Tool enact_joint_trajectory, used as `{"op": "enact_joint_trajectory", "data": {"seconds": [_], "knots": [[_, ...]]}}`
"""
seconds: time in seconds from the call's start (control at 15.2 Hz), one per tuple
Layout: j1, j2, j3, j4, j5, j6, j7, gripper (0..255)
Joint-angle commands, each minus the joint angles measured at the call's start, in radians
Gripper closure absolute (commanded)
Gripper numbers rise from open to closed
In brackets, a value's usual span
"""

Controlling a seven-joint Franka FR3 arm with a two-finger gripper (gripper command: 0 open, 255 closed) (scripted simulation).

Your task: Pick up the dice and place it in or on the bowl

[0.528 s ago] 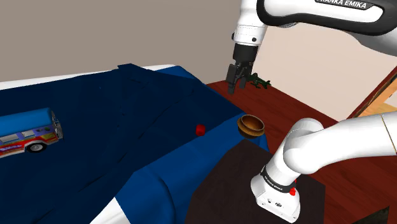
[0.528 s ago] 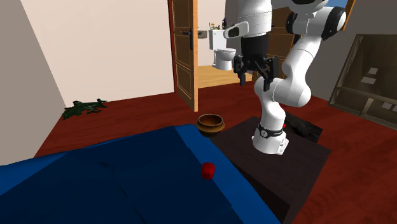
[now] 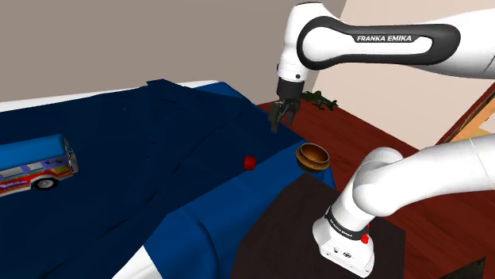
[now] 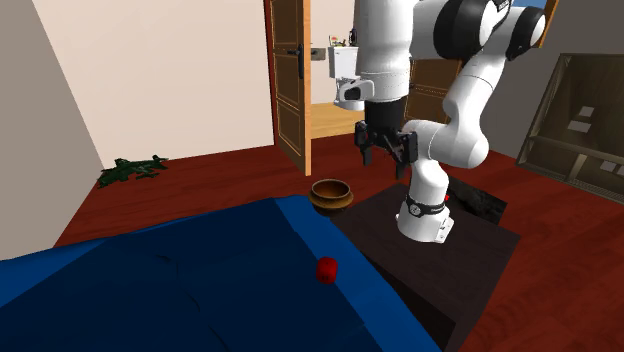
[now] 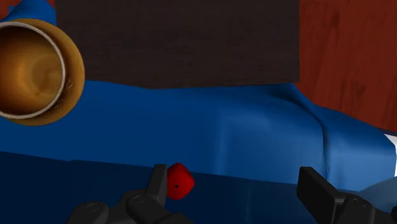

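hand (image 3: 279,120) is hanging over the bed (image 3: 143,135), upper middle of the shoulder view, pointing down; fingers are standing well apart, nothing between them; reads as lining up a top-down grab.

red dice (image 3: 250,161) is lying on the blue cover near that frame's centre, close to the bed's edge, lower and further left in the frame than the hand.

brown bowl (image 3: 312,157) is sitting just right of the dice at the bed's corner, beside the dark stand (image 3: 278,230), mouth up, nothing in it; near the dice but not touching, so I'm expecting a short carry.

wrist view: dice (image 5: 179,181) is showing just inside one finger (image 5: 158,181), not centred in the gap; I'm guessing a sideways trim is needed before descending, else that finger is landing on the dice and nudging it towards the edge.

toy bus (image 3: 36,165) is sitting far left in the shoulder view, well apart from the dice.
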Motion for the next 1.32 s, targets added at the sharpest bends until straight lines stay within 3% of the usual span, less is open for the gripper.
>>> {"op": "enact_joint_trajectory", "data": {"seconds": [0.0,0.59,1.12,1.25], "knots": [[-0.004,0.033,0.010,-0.037,-0.005,0.082,0.008,0],[-0.042,0.268,0.036,-0.146,-0.055,0.470,0.042,0],[-0.096,0.580,0.050,-0.129,-0.163,0.799,0.124,0],[-0.103,0.630,0.049,-0.117,-0.189,0.842,0.143,0]]}}
